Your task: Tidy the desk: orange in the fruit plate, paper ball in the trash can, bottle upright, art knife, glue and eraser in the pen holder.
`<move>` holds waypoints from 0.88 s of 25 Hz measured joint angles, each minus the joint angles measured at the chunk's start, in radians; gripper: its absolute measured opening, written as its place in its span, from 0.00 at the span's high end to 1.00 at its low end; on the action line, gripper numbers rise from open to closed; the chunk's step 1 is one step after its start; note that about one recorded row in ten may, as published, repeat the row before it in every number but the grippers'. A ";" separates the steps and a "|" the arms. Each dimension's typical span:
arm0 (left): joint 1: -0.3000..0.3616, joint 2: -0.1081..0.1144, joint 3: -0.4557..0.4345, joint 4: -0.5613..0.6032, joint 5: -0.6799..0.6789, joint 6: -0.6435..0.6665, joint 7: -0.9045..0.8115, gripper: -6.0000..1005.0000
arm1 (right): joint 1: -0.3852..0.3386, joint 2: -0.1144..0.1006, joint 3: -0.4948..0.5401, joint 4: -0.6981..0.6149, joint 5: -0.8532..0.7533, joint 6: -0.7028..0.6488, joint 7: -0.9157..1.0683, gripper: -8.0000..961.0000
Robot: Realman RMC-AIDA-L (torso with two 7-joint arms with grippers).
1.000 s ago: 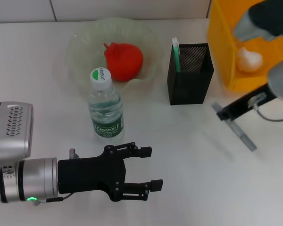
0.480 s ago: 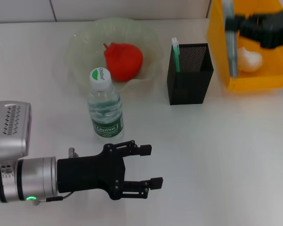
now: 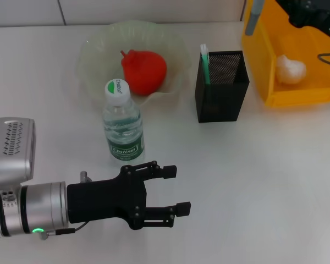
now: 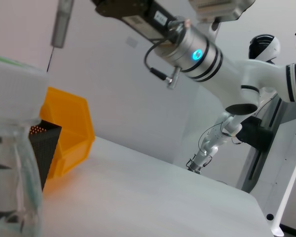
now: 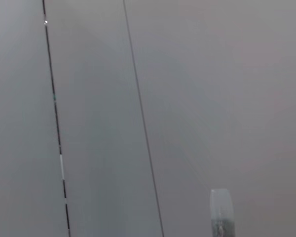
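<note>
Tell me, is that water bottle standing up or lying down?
Standing upright. The bottle rests on its base on the table, white cap on top, beside the fruit plate.

- A robotics lab or test room, with plain pale panelled walls (image 5: pixel 187 98).
- A bare white tabletop (image 3: pixel 253 181) serves as the workspace.
- A second white robot (image 4: pixel 266 74) stands behind it.

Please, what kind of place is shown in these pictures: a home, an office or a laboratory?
Probably a robotics laboratory set up as a mock desk. A plain white table holds staged props, such as a black mesh pen holder and a yellow plastic bin, and another white robot stands beyond the table.
</note>
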 joint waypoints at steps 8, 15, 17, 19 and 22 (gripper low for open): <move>0.000 0.000 0.000 -0.001 -0.021 -0.002 0.000 0.16 | 0.045 -0.003 0.013 0.037 -0.084 0.042 0.009 0.86; -0.003 0.000 0.002 -0.001 -0.023 -0.003 0.000 0.16 | 0.036 -0.004 0.016 0.030 -0.089 0.040 0.024 0.75; -0.003 0.000 0.002 -0.001 -0.023 -0.001 0.000 0.16 | 0.034 -0.004 0.017 0.030 -0.089 0.036 0.030 0.72; -0.003 0.000 0.002 -0.001 -0.023 0.006 0.000 0.16 | 0.030 -0.005 0.017 0.025 -0.089 0.025 0.050 0.69; -0.001 0.001 0.001 -0.001 -0.024 0.028 0.000 0.16 | 0.010 -0.018 0.011 -0.011 -0.113 -0.023 0.119 0.45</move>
